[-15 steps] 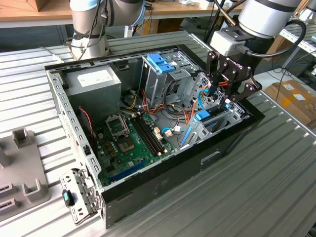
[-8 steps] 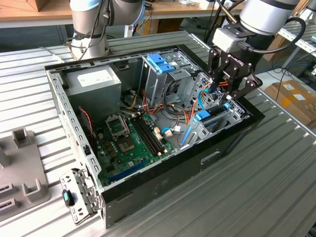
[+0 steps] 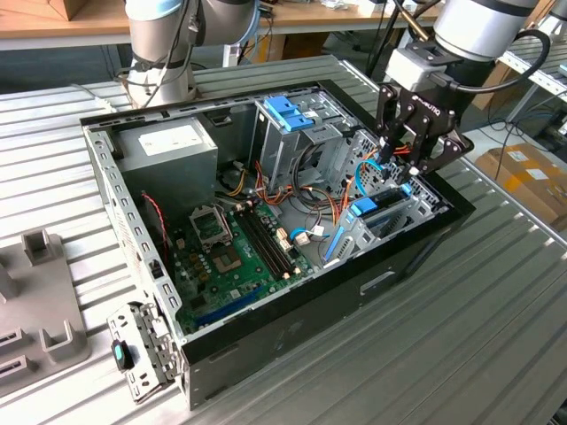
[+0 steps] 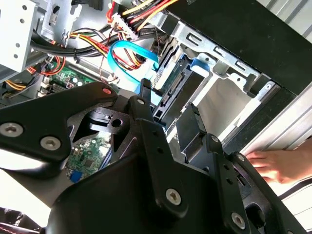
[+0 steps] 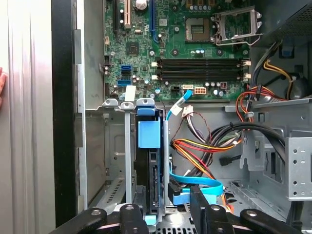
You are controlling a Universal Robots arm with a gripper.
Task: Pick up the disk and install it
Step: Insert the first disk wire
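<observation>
The disk stands on edge in a slot of the drive cage, at the exterior view's right end of the open computer case. The gripper hangs just over it, fingers spread to either side and not closed on it. With its metal body it is likely stiff, fairly heavy and shock-sensitive, best gripped by its blue plastic rails. Room is tight: cage walls flank it, a blue cable lies just beside, a person's hand rests by the case, and all sits on a ribbed metal table.

The disk — dark body, light blue rails — stands on edge, slotted in the metal drive cage.
</observation>
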